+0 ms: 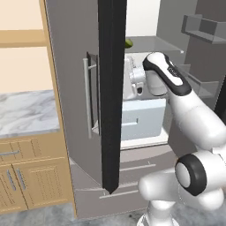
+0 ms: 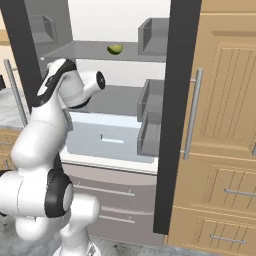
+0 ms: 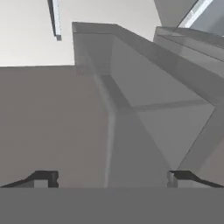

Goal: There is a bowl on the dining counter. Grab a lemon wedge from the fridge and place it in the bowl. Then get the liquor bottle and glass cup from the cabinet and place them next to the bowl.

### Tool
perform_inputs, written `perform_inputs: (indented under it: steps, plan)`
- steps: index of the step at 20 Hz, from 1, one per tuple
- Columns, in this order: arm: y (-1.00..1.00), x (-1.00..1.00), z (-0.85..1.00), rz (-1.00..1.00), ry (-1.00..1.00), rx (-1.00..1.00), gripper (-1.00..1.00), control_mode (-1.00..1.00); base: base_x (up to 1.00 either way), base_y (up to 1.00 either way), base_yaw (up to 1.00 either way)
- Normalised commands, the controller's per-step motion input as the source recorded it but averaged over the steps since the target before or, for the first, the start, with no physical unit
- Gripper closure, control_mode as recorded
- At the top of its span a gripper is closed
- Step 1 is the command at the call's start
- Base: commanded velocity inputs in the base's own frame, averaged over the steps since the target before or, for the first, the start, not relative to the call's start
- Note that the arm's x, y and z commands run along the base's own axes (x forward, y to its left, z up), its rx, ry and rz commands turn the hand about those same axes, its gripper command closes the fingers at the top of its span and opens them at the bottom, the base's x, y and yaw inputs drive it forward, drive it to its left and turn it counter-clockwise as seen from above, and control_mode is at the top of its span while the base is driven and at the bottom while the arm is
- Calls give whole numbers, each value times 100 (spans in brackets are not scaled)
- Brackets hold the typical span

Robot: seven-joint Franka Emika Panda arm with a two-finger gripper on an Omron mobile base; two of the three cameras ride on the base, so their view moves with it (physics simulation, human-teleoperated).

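While inside fridge (image 2: 120, 70), arm (image 2: 55, 107) bends.

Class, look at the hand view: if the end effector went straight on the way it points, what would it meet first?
Probably the grey door bin inside the fridge; depth is hard to judge.

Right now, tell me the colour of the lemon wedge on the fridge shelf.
Yellow-green; the lemon wedge shows best in the right base view.

Lemon wedge (image 2: 115, 49) lying on upper fridge shelf (image 2: 85, 51).
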Motion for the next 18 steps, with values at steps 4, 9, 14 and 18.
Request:
perform_inputs:
  steps: [4, 9, 14, 18]
  plan:
    - [93, -14, 0, 15, 0, -2, -100, -100, 0, 0, 0]
    - [94, -12, 0, 11, 0, -1, -100, -100, 0, 0, 0]
    - [97, 0, -4, 6, 0, -2, -100, -100, 0, 0, 0]
    - [100, 0, -7, 2, 0, -3, -100, -100, 0, 0, 0]
